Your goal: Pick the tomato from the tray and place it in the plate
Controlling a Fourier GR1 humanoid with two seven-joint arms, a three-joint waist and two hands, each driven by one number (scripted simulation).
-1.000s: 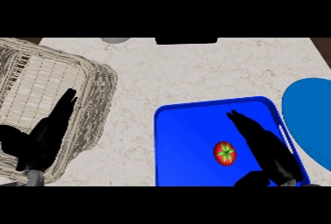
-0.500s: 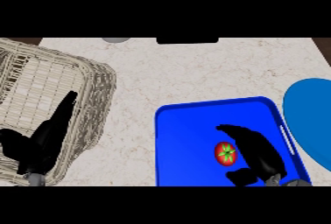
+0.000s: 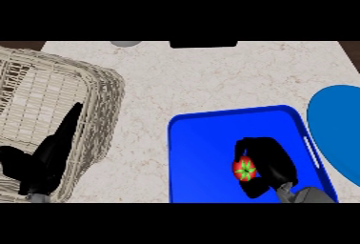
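We see the pale, marbled worktop (image 3: 211, 76) running under everything, and we take the blue tray (image 3: 204, 143) as our marker. To the left of the tray sits a large wicker basket (image 3: 102, 109), its near corner well apart from the tray's left edge. The tray itself is a flat rectangle with a raised rim and lies toward the near side of the worktop. To the right of the tray, just beside its right rim, a blue plate (image 3: 341, 124) shows in part, cut off by the view's edge.

Left of the tray, over the basket, the left hand (image 3: 42, 162) rests with its fingers straight, holding nothing. Beyond the tray's far edge a dark flat shape (image 3: 204, 44) and a grey round shape (image 3: 125, 43) touch the top of the view; we cannot tell what they are.

Within the tray's right half, toward its near edge, the right hand (image 3: 271, 159) is curled: its fingers arch over the far side of the tomato (image 3: 244, 168) and its thumb hooks in under the near side, so the hand has closed round it. The tomato lies at the left of the palm, in the hollow between fingers and thumb. It is small, round and red, with a green star-shaped calyx facing up. We cannot tell whether it touches the tray's floor.
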